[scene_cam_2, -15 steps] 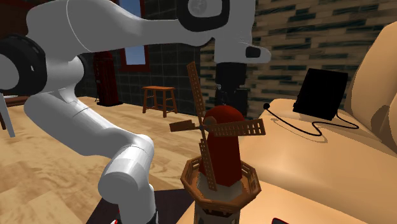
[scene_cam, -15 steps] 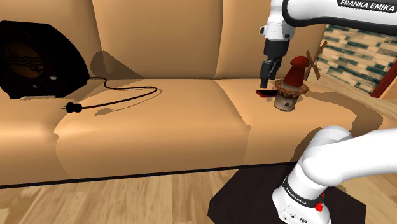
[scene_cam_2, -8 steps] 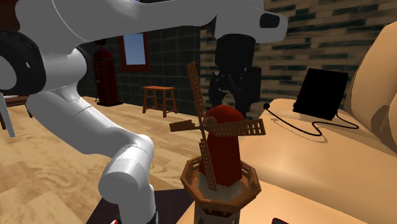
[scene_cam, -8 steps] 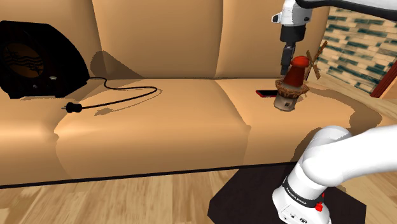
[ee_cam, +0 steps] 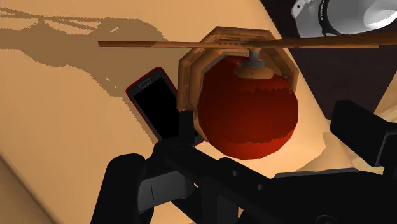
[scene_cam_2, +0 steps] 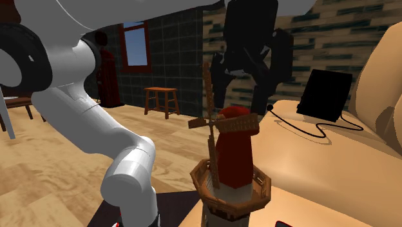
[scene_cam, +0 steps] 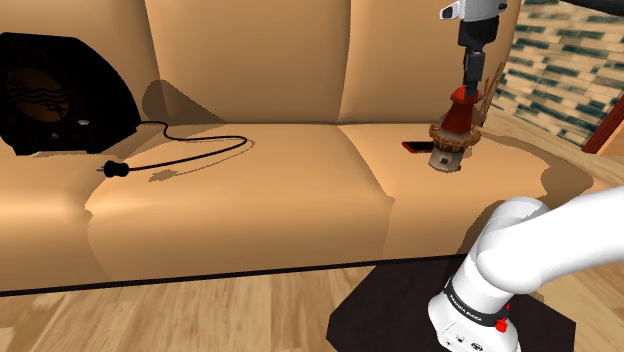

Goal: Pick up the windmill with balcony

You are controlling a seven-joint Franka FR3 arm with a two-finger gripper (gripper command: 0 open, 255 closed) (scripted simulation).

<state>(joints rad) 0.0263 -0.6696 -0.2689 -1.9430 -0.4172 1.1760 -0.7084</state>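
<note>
The windmill (scene_cam: 453, 128) stands on the tan sofa seat (scene_cam: 250, 190) at the shoulder view's right; it has a red body with a domed cap, a brown octagonal balcony and lattice blades, and it leans slightly. My gripper (scene_cam: 469, 88) hangs straight over it, open. In the second exterior view the gripper (scene_cam_2: 239, 108) has one finger on each side of the windmill's red cap (scene_cam_2: 236, 124), at the height of its top. From the wrist, the cap (ee_cam: 248, 114) lies between my spread fingers (ee_cam: 186, 127); I cannot tell whether they touch it.
A red-edged phone (scene_cam: 414, 147) (ee_cam: 156, 105) lies flat on the seat right beside the windmill's base. A black heater (scene_cam: 60, 95) sits at the sofa's far left, its cord and plug (scene_cam: 112, 170) trailing across the cushion. The backrest rises behind. A wooden stool (scene_cam_2: 161, 100) stands on the floor.
My gripper has moved from beside the phone up and over onto the windmill's top, its fingers now astride the cap. The windmill has shifted a little and its blades have turned.
</note>
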